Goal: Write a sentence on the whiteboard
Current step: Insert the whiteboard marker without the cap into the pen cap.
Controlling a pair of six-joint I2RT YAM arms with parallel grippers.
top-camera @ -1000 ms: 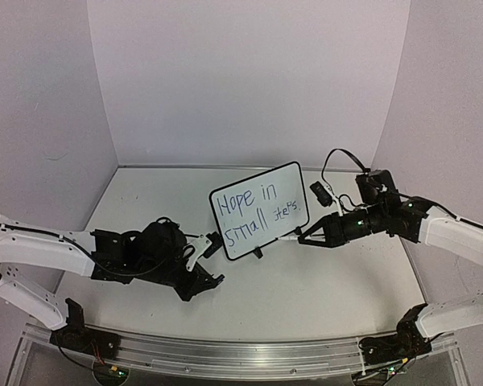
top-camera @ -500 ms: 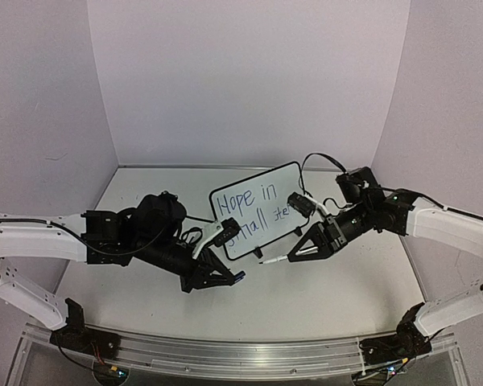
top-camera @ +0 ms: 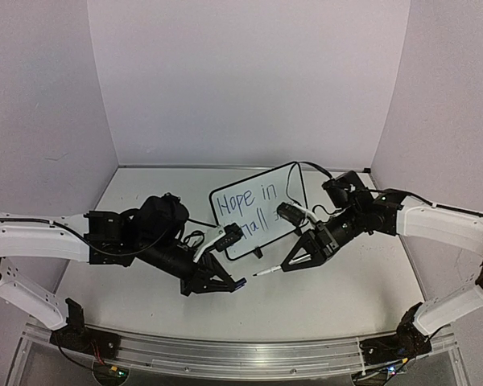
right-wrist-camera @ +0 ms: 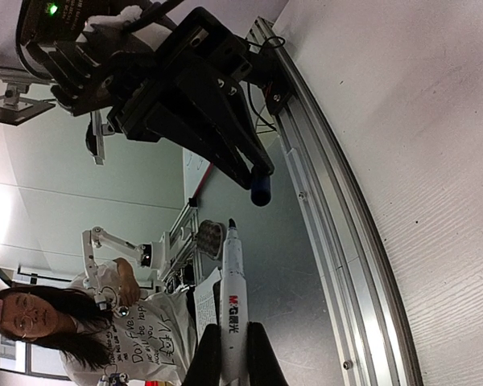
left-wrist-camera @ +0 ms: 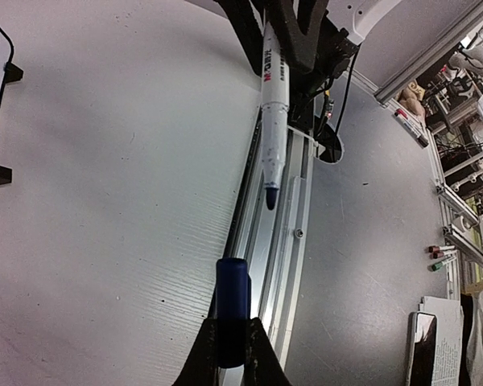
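The whiteboard stands tilted at mid-table, and its black edge and feet show in the left wrist view. The blue sentence reads "Hope in small"; the right arm hides its last word. My right gripper is shut on a white marker, whose bare blue tip points left. My left gripper is shut on the blue marker cap. The cap's open end faces the marker tip, a short gap apart, in front of the board.
An aluminium rail runs along the near table edge, with both arm bases at its ends. Lilac walls close the back and sides. A black cable loops over the right wrist. A person is beyond the table.
The right gripper drew the marker off the board, down and left. The left gripper swung right with the cap. Marker tip and cap now face each other closely.
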